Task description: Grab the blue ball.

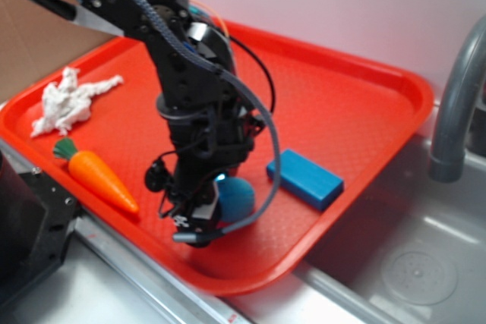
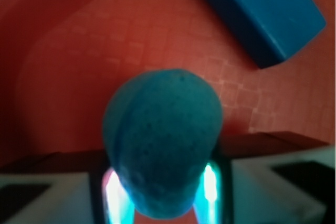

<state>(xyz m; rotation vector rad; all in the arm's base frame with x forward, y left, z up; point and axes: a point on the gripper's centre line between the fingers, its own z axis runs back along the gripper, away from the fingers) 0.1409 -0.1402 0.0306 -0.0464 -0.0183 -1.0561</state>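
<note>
The blue ball (image 1: 237, 199) is a teal sphere near the front edge of the red tray (image 1: 357, 96). My gripper (image 1: 209, 214) points down and its jaws press the ball from both sides. In the wrist view the blue ball (image 2: 163, 140) fills the middle, squeezed narrower at the bottom between the two fingers (image 2: 113, 195), so my gripper (image 2: 161, 192) is shut on it. The ball seems to rest on or just above the tray floor; I cannot tell which.
A flat blue rectangular block (image 1: 304, 179) lies just right of the ball, also in the wrist view (image 2: 257, 14). An orange toy carrot (image 1: 95, 174) and a white crumpled cloth (image 1: 68, 100) lie at the left. A grey faucet (image 1: 456, 104) and a metal sink (image 1: 410, 263) are at the right.
</note>
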